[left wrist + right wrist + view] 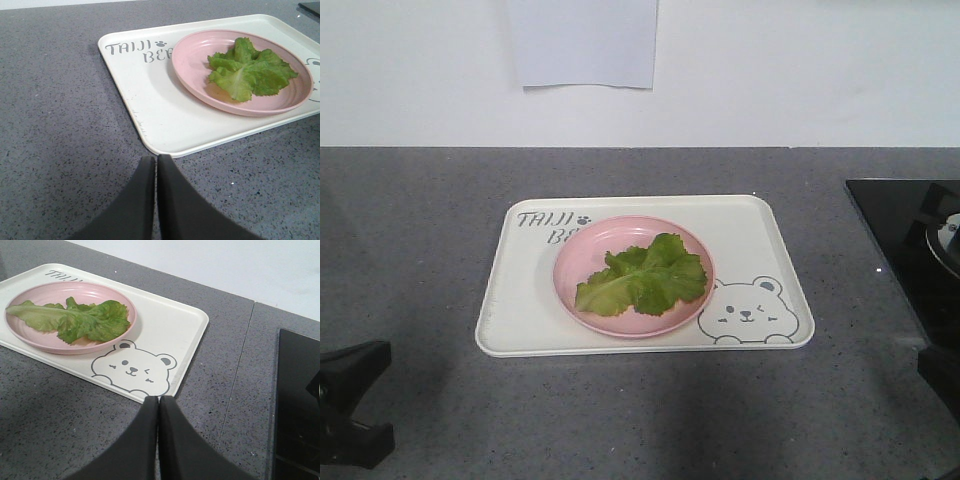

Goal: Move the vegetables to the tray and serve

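Observation:
The vegetables [645, 275] are crinkled green lettuce leaves lying on a round pink plate [590, 245]. That plate sits on the cream tray [530, 300] with the bear drawing, in the middle of the grey counter. In the left wrist view my left gripper [156, 157] is shut with nothing in it, its tips just short of the near left corner of the tray [150, 95], apart from the vegetables [252, 70]. Seen from the right wrist, my right gripper [159, 398] is also shut on nothing, at the near right edge of the tray [170, 325], beside the bear and away from the vegetables [80, 320].
A black cooktop [910, 240] is set into the counter to the right of the tray and also shows as the cooktop [300, 405] in the right wrist view. A white sheet of paper [582, 42] hangs on the back wall.

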Robot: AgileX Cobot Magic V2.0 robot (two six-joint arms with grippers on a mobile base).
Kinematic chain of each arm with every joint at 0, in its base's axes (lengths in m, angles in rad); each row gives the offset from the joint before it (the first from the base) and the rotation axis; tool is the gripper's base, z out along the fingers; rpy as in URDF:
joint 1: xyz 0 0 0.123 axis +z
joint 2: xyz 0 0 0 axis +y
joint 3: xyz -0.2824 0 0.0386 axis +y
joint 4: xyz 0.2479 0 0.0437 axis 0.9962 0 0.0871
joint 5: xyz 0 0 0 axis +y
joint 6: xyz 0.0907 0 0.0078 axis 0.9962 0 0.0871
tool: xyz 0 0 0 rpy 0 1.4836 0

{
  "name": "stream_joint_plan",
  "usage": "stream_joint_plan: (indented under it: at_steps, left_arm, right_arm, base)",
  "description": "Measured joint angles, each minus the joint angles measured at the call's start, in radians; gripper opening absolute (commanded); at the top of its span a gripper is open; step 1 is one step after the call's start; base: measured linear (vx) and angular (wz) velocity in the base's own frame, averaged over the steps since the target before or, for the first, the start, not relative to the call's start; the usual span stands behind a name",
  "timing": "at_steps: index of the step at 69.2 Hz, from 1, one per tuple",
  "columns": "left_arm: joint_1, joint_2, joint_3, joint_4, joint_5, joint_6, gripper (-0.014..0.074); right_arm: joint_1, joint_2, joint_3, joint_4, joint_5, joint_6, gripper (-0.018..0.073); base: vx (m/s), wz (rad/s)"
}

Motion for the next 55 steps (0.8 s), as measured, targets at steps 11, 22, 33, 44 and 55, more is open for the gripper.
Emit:
stream_joint_plan:
  at_steps: [11,22,33,44,55]
  left_arm:
    - [0.0,0.0,0.0,0.0,0.0,0.0,-0.0007]
    - [0.0,0.0,0.0,0.0,0.0,0.0,-0.0007]
    - [0.0,0.0,0.0,0.0,0.006,0.0,-0.0007]
    - [0.0,-0.003,0.005,0.0,0.013,0.0,-0.0007]
    - [0.007,-0.063,0.083,0.042,-0.141,0.005,-0.0007]
  right_arm:
    - [0.0,0.0,0.0,0.0,0.001,0.0,-0.0006]
    - [0.0,0.0,0.0,0.0,0.001,0.0,-0.0006]
    - [0.0,0.0,0.0,0.0,0.001,0.0,-0.0006]
    - [0.0,0.0,0.0,0.0,0.001,0.0,-0.0006]
    - [0.0,0.0,0.0,0.0,0.005,0.0,-0.0006]
  base:
    - [0.0,0.0]
    - [0.0,0.0]
    - [0.0,0.0]
    - [0.0,0.0]
    - [0.0,0.0]
